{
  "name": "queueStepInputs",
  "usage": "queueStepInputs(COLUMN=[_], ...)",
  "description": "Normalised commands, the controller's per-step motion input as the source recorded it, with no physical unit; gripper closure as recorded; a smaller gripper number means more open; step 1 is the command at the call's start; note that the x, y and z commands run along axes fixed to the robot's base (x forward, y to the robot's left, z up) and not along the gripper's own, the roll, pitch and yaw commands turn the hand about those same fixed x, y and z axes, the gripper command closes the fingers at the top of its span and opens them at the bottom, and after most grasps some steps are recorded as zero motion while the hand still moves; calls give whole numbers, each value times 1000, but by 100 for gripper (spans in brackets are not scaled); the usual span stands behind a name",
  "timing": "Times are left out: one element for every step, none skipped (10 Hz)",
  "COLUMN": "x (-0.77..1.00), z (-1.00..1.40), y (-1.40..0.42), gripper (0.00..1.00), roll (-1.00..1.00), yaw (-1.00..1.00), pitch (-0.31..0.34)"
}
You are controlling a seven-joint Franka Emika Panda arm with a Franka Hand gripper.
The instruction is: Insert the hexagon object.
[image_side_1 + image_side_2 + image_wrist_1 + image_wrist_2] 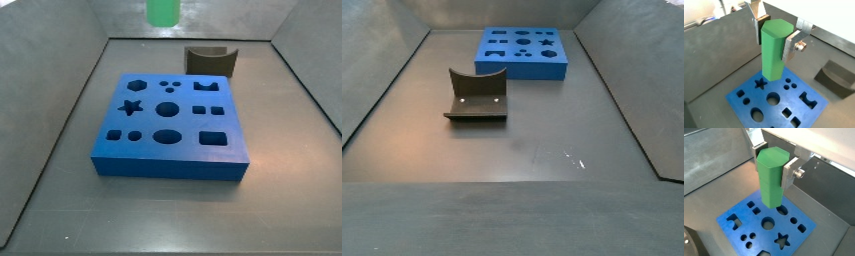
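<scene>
My gripper (775, 32) is shut on the hexagon object (773, 52), a bright green bar with a six-sided end. It holds the bar upright, well above the blue block (814, 105) with shaped holes. Both wrist views show the silver fingers (789, 172) pressed on the bar's sides (771, 178). The bar's lower end hangs over the block's edge near the star and round holes (801, 221). In a side view only the bar's lower end (162, 12) shows at the frame's upper edge, beyond the block (174, 160); the gripper itself is out of view there.
A dark curved brown piece (477, 95) stands on the grey floor apart from the blue block (529, 68); it also shows in a side view (210, 60) and a wrist view (837, 77). Sloping grey walls surround the floor.
</scene>
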Motion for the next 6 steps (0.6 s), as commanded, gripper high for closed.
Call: queueStepInputs(x=[-134,-197,-203,-186,-106,-31], z=[-543,-631,-686,-694,-746,-706], y=[111,197,214,169,294,229], gripper=[100,100,100,100,100,100], roll=[4,0,0,0,47,76], yaw=[-906,-829,-814,-869,-743,-800], pitch=[-24,-34,-27,-24,0,0])
